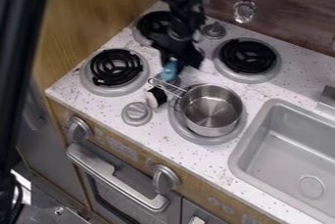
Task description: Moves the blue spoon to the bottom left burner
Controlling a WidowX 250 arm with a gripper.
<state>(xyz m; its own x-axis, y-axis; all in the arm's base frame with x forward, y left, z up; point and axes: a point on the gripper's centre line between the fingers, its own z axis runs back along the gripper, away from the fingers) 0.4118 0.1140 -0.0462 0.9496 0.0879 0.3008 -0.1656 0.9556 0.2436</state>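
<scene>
The gripper (179, 61) is at the blue spoon (169, 72), in from the stove top's (108, 108) left edge, near the pot's handle (168, 87). I can't tell if its jaws pinch it. Marks (122, 148) below the front edge look too tiny to read.

Tan wooden side panel (91, 10), dark wood-grain back wall (291, 27), speckled white counter (212, 163) with grey sink (239, 168).

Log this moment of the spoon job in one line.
Gripper: at blue spoon, mid-stove | Bottom left burner: no spoon yet | Pot: on bottom right burner
</scene>
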